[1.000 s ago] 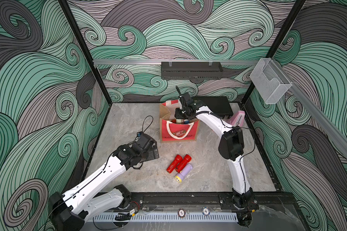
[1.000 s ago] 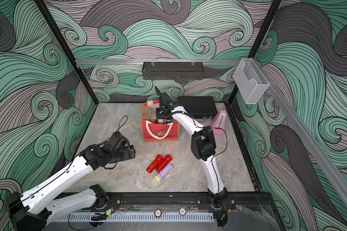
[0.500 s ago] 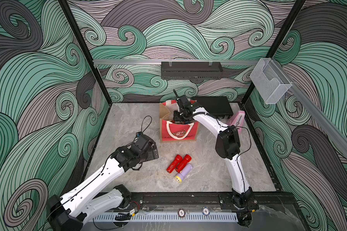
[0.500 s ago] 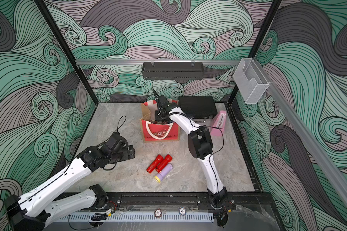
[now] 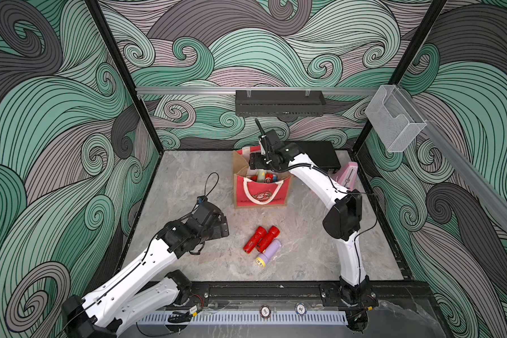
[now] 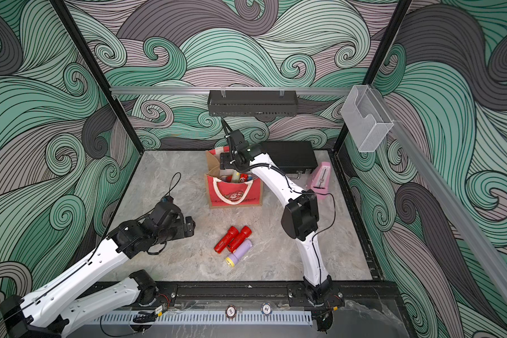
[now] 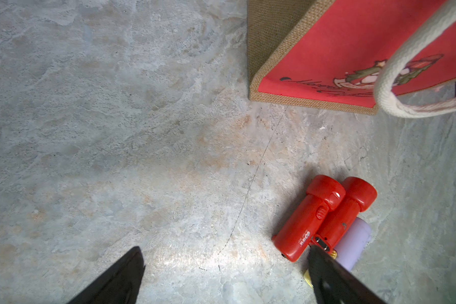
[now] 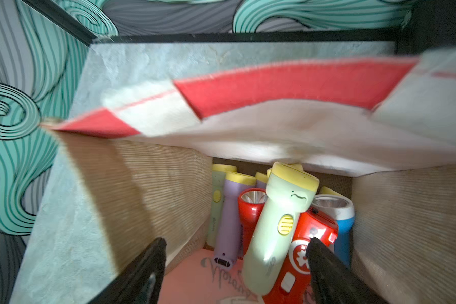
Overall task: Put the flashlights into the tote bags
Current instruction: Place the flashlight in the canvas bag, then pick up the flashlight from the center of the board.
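Over the tote bag (image 5: 261,196) mouth, right gripper (image 8: 236,240) jaws spread, pale green flashlight (image 8: 282,218) lying free inside: lift straight up, clear of rim; left gripper (image 7: 224,248) also gaping.

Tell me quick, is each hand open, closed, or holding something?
Left hand: open, empty.
Right hand: open over the tote bag, gripping nothing; pale green flashlight lies loose inside.

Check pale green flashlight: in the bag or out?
In: pale green flashlight leans on other flashlights inside the bag, open right gripper clear.
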Controlling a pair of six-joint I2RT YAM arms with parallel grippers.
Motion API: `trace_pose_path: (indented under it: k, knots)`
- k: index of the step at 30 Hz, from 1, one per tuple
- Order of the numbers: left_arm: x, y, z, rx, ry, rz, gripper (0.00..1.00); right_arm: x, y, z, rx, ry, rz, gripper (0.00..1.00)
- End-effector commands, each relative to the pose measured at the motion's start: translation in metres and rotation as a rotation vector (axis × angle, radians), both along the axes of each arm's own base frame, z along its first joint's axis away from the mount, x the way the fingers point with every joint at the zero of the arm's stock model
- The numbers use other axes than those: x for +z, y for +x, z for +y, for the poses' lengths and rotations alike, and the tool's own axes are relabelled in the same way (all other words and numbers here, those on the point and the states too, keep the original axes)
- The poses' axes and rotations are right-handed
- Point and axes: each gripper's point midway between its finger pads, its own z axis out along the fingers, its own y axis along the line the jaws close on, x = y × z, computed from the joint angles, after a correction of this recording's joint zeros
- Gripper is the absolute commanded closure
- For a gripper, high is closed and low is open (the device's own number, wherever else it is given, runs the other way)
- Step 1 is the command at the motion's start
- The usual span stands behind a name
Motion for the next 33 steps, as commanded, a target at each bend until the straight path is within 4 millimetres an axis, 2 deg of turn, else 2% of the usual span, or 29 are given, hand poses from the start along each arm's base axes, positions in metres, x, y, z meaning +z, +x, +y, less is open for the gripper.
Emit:
trace_pose_path:
  k: [1,7,11,16,20,23,28,33]
  knots:
    - [-0.002,0.002,-0.016,-0.097,-0.023,-0.01,0.01,0.043,-0.013,-0.014,-0.062,-0.002,-0.058,0.15]
    - [-0.008,0.0,-0.046,-0.214,-0.124,0.001,0.03,0.082,-0.054,-0.027,-0.116,-0.048,-0.112,0.11]
    - [-0.022,-0.004,-0.064,-0.28,-0.182,0.027,0.04,0.088,-0.093,-0.025,-0.141,-0.071,-0.112,0.08]
    - [-0.034,-0.006,-0.076,-0.335,-0.188,0.054,0.07,0.084,-0.132,-0.027,-0.141,-0.085,-0.091,0.07]
    - [-0.042,-0.01,-0.081,-0.369,-0.164,0.085,0.08,0.073,-0.151,-0.051,-0.183,-0.092,-0.059,0.06]
    - [-0.048,-0.014,-0.089,-0.414,-0.156,0.096,0.09,0.063,-0.163,-0.069,-0.192,-0.103,-0.045,0.01]
    - [-0.063,-0.015,-0.103,-0.44,-0.118,0.136,0.11,0.057,-0.179,-0.092,-0.146,-0.087,-0.039,0.0]
    - [-0.072,-0.013,-0.116,-0.465,-0.032,0.184,0.11,0.047,-0.201,-0.128,-0.122,-0.072,-0.013,0.0]
